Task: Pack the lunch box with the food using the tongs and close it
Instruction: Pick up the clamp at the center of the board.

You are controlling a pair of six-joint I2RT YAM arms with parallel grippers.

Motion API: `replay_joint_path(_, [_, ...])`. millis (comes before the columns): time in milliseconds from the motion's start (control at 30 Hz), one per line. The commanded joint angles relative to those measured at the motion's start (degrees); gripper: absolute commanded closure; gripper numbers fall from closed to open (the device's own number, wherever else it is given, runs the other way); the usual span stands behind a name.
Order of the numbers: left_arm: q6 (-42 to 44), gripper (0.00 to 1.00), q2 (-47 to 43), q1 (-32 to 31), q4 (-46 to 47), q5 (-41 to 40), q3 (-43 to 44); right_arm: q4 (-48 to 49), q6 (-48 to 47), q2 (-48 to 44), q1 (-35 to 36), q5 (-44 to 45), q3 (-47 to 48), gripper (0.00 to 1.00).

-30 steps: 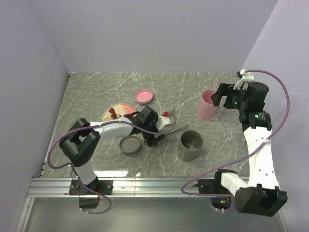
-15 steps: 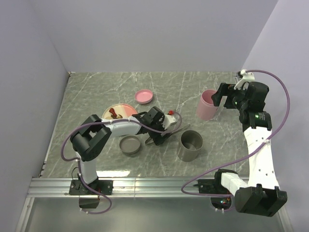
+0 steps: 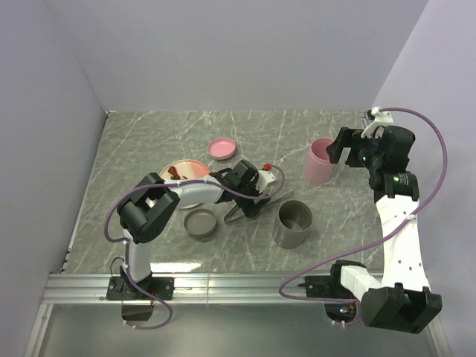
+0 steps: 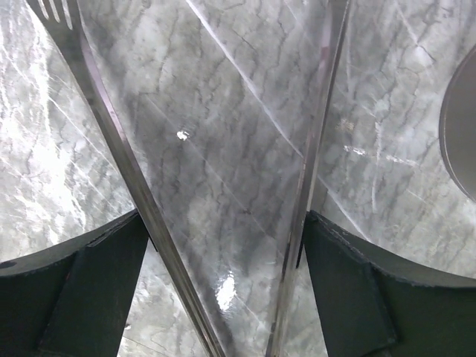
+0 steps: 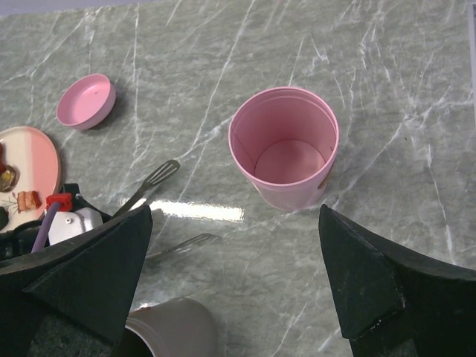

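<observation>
The left wrist view lets us see the left end effector (image 4: pixel 223 223) spread, one finger just outside each arm of the long slim silver metal tongs (image 4: pixel 108 126) on the grey marbled counter (image 4: pixel 223 111). The right end effector (image 5: pixel 235 223), spread wide, hovers above one empty tall pink cup (image 5: pixel 290 195). Overhead we count one small pink dish (image 3: pixel 222 148), a tall grey pot (image 3: pixel 294 223), a shallow grey bowl (image 3: pixel 201 223), and small food bits (image 5: pixel 28 199) on one pale round plate (image 5: pixel 37 160).

A robotics lab test cell: plain lavender walls (image 3: pixel 223 52) box in a marble-patterned table (image 3: pixel 149 141); at the table's near edge, two cabled robot arms (image 3: pixel 398 223) stand bolted to an aluminium rail (image 3: pixel 238 286).
</observation>
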Motion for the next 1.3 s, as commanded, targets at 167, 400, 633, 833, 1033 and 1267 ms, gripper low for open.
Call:
replay_joint_path(167, [-1.20,0.23,-0.94,0.11,-1.62,-1.22,0.25,1.72,-0.26,-1.02,-0.70,-1.11,0.11,0.00])
replay_joint_path(400, [1.08,0.35,-1.82,3.88,-12.24,1.15,8.92,1.11,-0.88,-1.02,-0.70,-2.95,0.29,0.00])
replay_joint_path(633, [3.89,0.36,-2.52,6.44,-20.77,2.56,19.31,0.67,-1.23,-1.37,-0.70,-4.19,1.17,0.00])
replay_joint_path(833, [4.07,0.34,-5.85,7.75,-24.47,6.86,23.71,-0.48,-1.32,-1.54,-0.70,-5.59,2.31,0.00])
replay_joint_path(1033, [3.20,0.34,-11.75,11.00,-27.29,15.72,24.94,0.57,-6.40,-2.42,-0.43,-15.07,2.05,0.00])
replay_joint_path(1267, [-0.66,0.35,-17.63,15.22,-29.58,27.68,23.72,-0.20,-18.71,-4.10,8.08,-16.67,3.53,0.00])
